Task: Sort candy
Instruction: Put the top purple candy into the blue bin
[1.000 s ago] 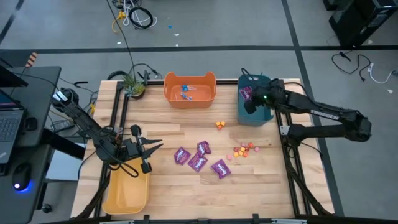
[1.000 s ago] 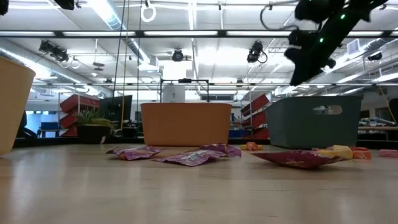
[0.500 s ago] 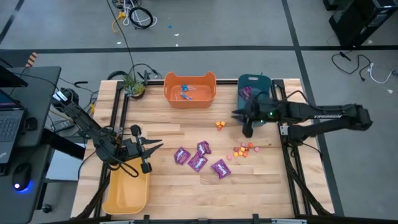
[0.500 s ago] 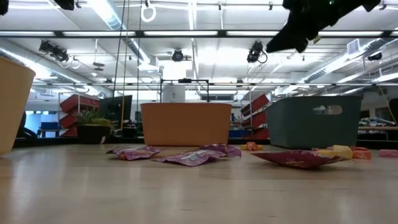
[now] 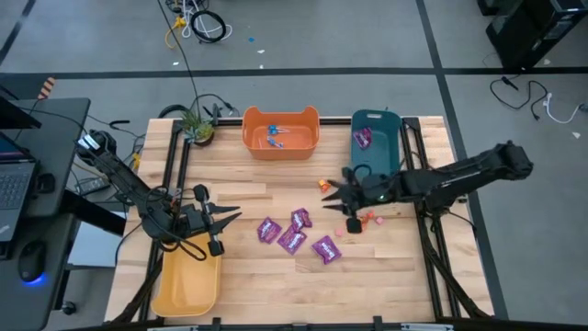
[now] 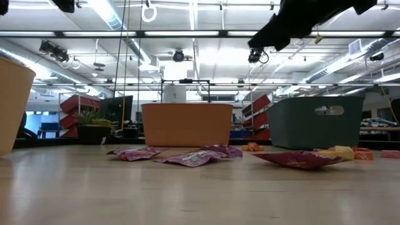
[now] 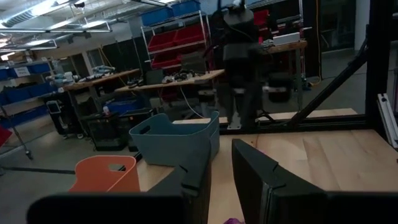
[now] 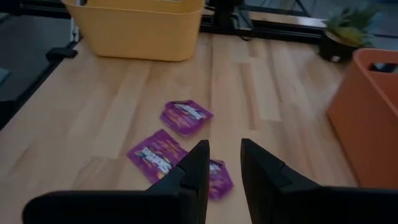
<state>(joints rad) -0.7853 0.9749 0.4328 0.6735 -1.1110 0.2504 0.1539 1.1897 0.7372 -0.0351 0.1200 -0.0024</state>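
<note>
A: Foreground? Crinkly purple packets (image 5: 296, 234) lie flat mid-worktop (image 5: 386, 267), slatted pale wood. Right tool (image 5: 342, 195) hangs above them, fingers narrow, nothing held.

B: Left tool (image 5: 230, 219) over the yellow bin (image 5: 186, 285), narrow gap, empty.

A: Beyond: orange bin (image 5: 280, 131) holds blue lollipops (image 5: 275, 135); teal bin (image 5: 376, 147), one purple packet (image 5: 363, 138).

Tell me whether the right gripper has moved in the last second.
Yes. The right gripper has swung away from above the teal bin toward the table's middle, now near the purple packets.
</note>
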